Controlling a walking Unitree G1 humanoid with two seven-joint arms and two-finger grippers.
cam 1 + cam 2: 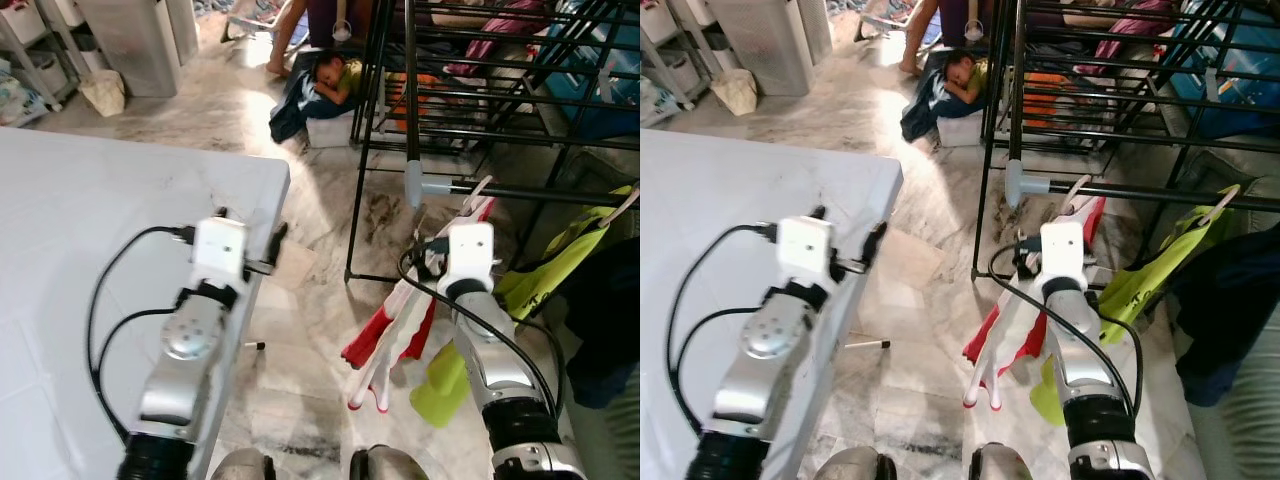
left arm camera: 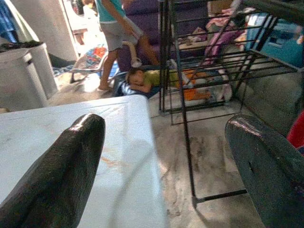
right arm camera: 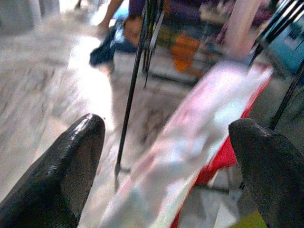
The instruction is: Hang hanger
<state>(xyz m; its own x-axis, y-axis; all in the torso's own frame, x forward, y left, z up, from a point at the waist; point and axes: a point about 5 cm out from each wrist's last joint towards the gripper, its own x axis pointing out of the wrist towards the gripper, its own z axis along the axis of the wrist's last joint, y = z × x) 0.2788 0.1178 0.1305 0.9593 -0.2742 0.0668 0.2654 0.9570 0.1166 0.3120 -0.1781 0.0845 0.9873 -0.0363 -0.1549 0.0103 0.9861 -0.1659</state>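
The hanger with its red-and-white garment hangs on the black drying rack's rail, beside a yellow-green garment. My right gripper sits just before it, fingers spread wide, gripping nothing. My left gripper hovers open over the white table's edge. A child lies on the floor beyond.

Red-and-white garment between the right gripper's black fingers; lime-green garment beyond; black rack; white table beneath the left gripper's fingers.
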